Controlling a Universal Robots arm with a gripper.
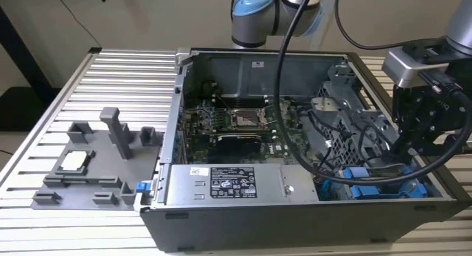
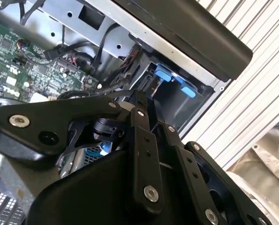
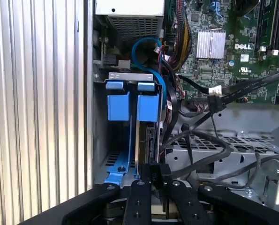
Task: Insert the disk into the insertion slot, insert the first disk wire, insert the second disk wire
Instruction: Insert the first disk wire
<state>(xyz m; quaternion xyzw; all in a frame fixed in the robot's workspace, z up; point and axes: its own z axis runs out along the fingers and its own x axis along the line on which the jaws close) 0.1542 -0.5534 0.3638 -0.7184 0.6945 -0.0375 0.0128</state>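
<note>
You are working at a silver ribbed aluminium table top (image 1: 110, 73), its long slats running across the exterior view. Behind it stands a plain beige wall (image 1: 162, 18), evenly lit, with a thin dark cable (image 1: 76, 15) hanging down it. At the exterior view's left, a slanted black metal post (image 1: 22, 54) stands beside the table's edge.

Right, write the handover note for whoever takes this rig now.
Gripper: fingers shut on what looks like a black connector, right at the end of the disk nearest the wrist.
Disk: stands edge-on in the insertion slot, under its blue tab, beside an empty blue caddy.
Done: disk is in the slot.
Left: both disk wires. Whether the held connector is mated with the disk cannot be told.
</note>
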